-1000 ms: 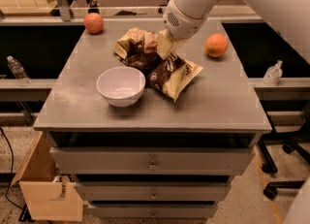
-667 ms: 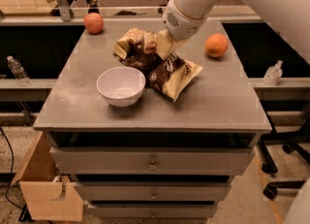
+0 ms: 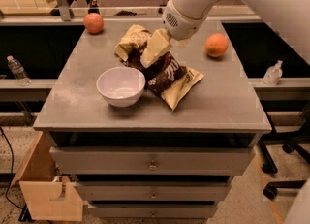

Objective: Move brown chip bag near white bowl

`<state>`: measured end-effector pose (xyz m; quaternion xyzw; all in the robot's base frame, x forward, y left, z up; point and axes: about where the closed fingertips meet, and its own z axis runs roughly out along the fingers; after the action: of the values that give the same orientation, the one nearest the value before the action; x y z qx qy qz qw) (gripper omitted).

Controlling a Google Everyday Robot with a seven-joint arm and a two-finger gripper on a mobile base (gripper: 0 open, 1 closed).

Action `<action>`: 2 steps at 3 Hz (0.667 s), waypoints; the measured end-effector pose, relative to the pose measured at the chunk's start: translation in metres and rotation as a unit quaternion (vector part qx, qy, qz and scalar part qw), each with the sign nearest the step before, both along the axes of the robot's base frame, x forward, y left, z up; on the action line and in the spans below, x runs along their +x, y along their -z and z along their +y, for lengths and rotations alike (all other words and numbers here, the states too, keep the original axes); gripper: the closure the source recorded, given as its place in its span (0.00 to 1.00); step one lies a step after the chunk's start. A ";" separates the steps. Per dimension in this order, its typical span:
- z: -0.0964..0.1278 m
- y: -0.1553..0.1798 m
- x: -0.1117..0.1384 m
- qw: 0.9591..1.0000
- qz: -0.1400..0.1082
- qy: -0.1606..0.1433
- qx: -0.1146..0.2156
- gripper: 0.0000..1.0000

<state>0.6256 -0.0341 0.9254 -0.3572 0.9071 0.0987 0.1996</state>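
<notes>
The brown chip bag (image 3: pixel 169 75) lies crinkled on the grey table (image 3: pixel 227 106), with one cream end at the front right and the other at the back left. Its left side touches or nearly touches the white bowl (image 3: pixel 120 86), which stands upright and empty at the table's front left. My gripper (image 3: pixel 155 49) comes down from the white arm at the top right and is open above the bag's back part, just behind the bowl. It hides part of the bag's middle.
An orange fruit (image 3: pixel 216 45) sits at the table's back right. A reddish fruit (image 3: pixel 93 23) sits at the back left corner. Drawers are below the tabletop. A cardboard box (image 3: pixel 46 189) stands on the floor at the left. Bottles stand on the side shelves.
</notes>
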 end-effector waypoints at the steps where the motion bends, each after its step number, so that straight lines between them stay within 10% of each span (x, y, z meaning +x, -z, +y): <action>1: -0.001 -0.002 -0.001 1.000 -0.005 -0.002 -0.002 0.00; 2: -0.016 -0.004 -0.009 1.000 -0.019 -0.018 -0.008 0.00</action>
<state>0.6171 -0.0505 0.9297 -0.3766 0.8974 0.0878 0.2124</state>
